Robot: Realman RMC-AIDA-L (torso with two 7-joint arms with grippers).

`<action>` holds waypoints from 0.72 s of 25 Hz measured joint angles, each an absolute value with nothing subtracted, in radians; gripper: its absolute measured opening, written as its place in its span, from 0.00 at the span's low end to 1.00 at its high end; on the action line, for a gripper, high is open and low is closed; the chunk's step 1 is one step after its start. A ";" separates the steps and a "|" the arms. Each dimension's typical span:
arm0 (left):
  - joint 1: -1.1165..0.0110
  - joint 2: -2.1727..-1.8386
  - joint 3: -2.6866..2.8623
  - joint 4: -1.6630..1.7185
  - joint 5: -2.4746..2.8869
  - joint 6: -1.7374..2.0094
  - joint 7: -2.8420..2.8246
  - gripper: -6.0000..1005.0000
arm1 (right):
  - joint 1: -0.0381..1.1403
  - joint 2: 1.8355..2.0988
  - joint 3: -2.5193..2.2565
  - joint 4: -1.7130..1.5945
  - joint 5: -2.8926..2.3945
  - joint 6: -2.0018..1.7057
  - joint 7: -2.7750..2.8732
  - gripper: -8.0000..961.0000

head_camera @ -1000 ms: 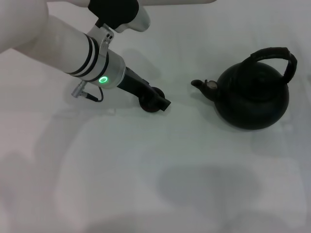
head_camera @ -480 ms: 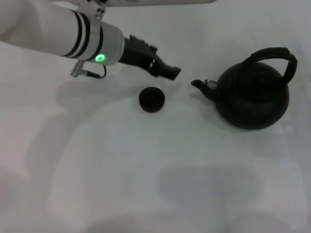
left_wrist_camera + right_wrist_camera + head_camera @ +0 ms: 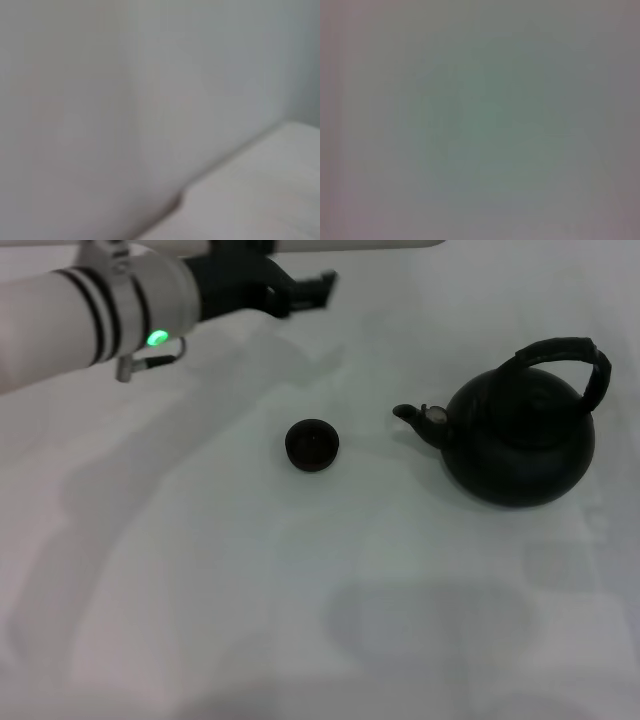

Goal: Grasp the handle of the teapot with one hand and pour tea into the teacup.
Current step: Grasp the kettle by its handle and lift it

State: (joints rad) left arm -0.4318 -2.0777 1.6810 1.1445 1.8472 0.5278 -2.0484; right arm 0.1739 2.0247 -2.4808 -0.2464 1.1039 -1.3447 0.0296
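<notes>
The left arm is a white tube with two black rings, a glowing green light, a short cable and a black gripper.

Teacup sits frame centre on the worktop; teapot to its right, well apart, spout toward cup. Left tool upper left, above the cup.
</notes>
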 joint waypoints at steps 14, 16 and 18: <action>-0.373 -2.076 1.907 1.152 1.728 -0.048 -1.990 0.86 | 0.170 2.023 -2.511 -0.238 1.101 -1.359 0.176 0.86; -0.373 -2.077 1.945 1.150 1.731 -0.156 -2.008 0.86 | 0.170 2.024 -2.510 -0.238 1.101 -1.356 0.176 0.86; -0.374 -2.077 1.983 1.144 1.730 -0.260 -2.070 0.86 | 0.171 2.024 -2.510 -0.238 1.102 -1.354 0.176 0.86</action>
